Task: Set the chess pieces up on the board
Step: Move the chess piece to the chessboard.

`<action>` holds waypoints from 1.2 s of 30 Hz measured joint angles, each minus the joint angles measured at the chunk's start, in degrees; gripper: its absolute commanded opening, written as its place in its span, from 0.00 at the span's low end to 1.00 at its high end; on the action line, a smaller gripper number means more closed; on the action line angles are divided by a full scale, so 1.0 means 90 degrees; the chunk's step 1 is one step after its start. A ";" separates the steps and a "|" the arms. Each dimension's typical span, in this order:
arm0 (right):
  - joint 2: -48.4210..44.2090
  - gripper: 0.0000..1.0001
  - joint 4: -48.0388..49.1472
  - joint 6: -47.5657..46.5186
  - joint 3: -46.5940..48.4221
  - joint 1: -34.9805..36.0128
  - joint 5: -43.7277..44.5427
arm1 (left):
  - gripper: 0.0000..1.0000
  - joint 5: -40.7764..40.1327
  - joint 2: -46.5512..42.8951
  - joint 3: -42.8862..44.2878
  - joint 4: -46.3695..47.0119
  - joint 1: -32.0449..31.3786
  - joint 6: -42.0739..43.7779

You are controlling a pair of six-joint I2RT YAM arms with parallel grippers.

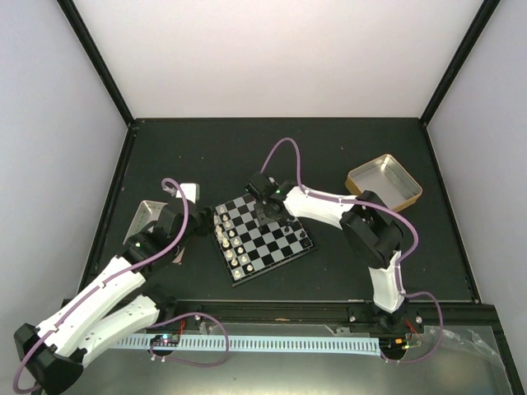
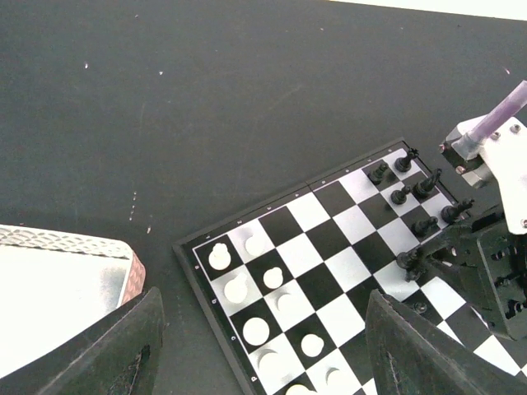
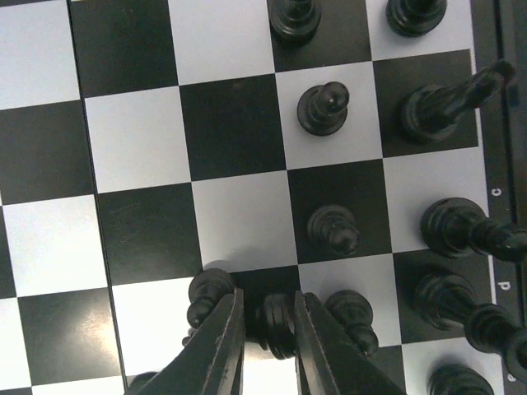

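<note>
The chequered board [image 1: 272, 240] lies at the table's middle. Cream-white pieces [image 1: 228, 243] stand in rows along its left edge, and black pieces [image 1: 290, 224] stand along its right side. In the right wrist view my right gripper [image 3: 268, 346] is shut on a black piece [image 3: 273, 322], low over a dark square of the board [image 3: 132, 132]. Black pawns stand close on either side [image 3: 210, 292] [image 3: 350, 313]. My left gripper [image 2: 272, 362] is open and empty, hovering above the board's white-piece corner [image 2: 220, 257].
A gold tin [image 1: 383, 183] sits at the back right. A silver-pink tray [image 1: 144, 220] lies left of the board beside my left arm, and its corner shows in the left wrist view [image 2: 58, 280]. The right arm [image 2: 494, 247] reaches over the board's black side.
</note>
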 measured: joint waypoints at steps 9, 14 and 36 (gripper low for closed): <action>0.0066 0.15 0.0015 -0.0017 0.0036 0.0000 -0.0002 | 0.69 0.0000 0.0005 0.0000 -0.0002 0.0015 0.0000; 0.0032 0.13 0.0041 -0.0039 -0.0022 0.0000 -0.0075 | 0.68 0.0002 0.0015 0.0000 -0.0002 0.0019 0.0000; -0.0418 0.27 -0.0233 -0.0138 -0.0466 0.0073 -0.0444 | 0.69 0.0155 0.0085 0.0000 0.0000 0.0092 0.0000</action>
